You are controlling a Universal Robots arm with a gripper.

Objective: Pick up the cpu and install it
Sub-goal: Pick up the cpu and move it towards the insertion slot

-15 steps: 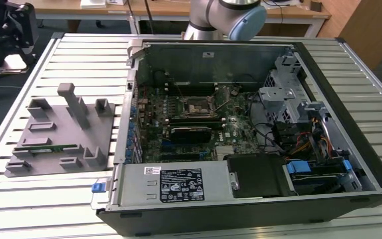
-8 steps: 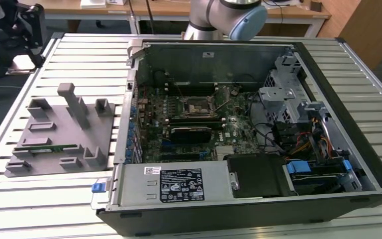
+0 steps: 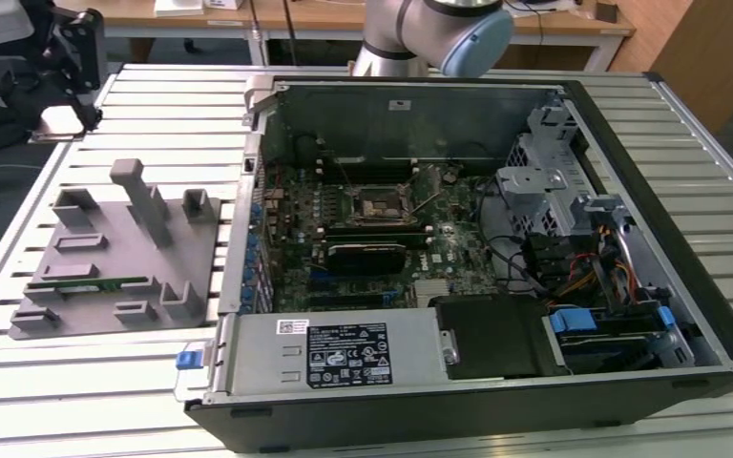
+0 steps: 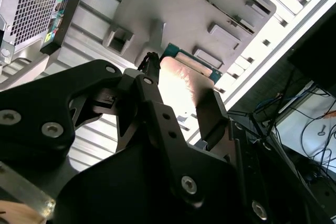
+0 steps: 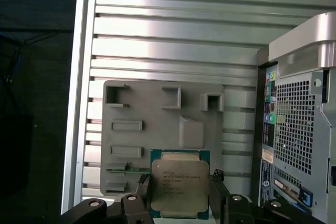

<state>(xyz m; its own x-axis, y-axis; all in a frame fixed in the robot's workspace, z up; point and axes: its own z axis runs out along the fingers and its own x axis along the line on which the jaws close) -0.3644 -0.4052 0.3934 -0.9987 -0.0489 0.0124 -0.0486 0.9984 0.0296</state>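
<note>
The cpu [image 5: 178, 186], a flat square chip with a silver top and a green edge, is held between my gripper's [image 5: 179, 195] two black fingers [image 5: 144, 192]. In the second wrist view the cpu [image 4: 181, 85] shines between the same fingers [image 4: 212, 115]. In the exterior view my gripper [image 3: 69, 114] hangs at the far left corner of the table with the pale cpu [image 3: 58, 122] in it, above and behind the grey holder tray [image 3: 112, 239]. The open socket [image 3: 380, 205] sits in the middle of the motherboard, far to the exterior view's right of the gripper.
The open computer case [image 3: 672, 191] lies on the slatted metal table [image 3: 35, 382], its back panel [image 5: 296, 124] beside the tray [image 5: 157, 108]. A green memory stick [image 3: 93, 284] lies in the tray. Cables and drive bays fill the case's right side. The arm's elbow [image 3: 437, 29] stands behind the case.
</note>
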